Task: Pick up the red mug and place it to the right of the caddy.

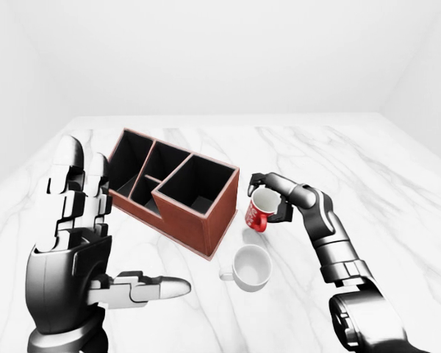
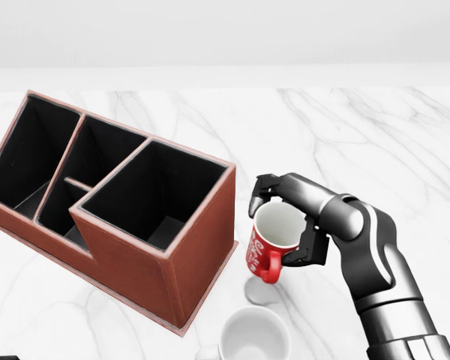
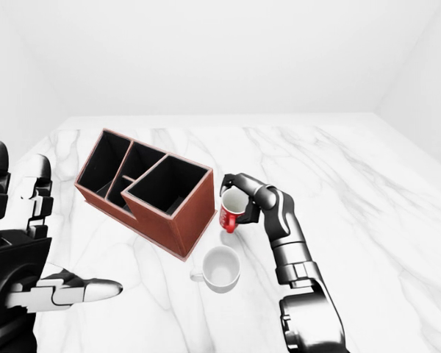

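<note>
1. We see a shiny red mug (image 2: 268, 241) that is white inside, with small white marks on its side.
2. We see a reddish-brown box caddy (image 2: 197, 243) with paler edges, and its compartments are black inside.
3. We see a plain white round mug (image 1: 252, 266), white inside and out.
4. We see a white marble table top (image 2: 375, 135) with thin grey veins running across it.
5. Our right robot hand (image 2: 292, 217) is black, on a grey and silver arm.
6. Our left robot hand (image 1: 77, 250) is black.
</note>
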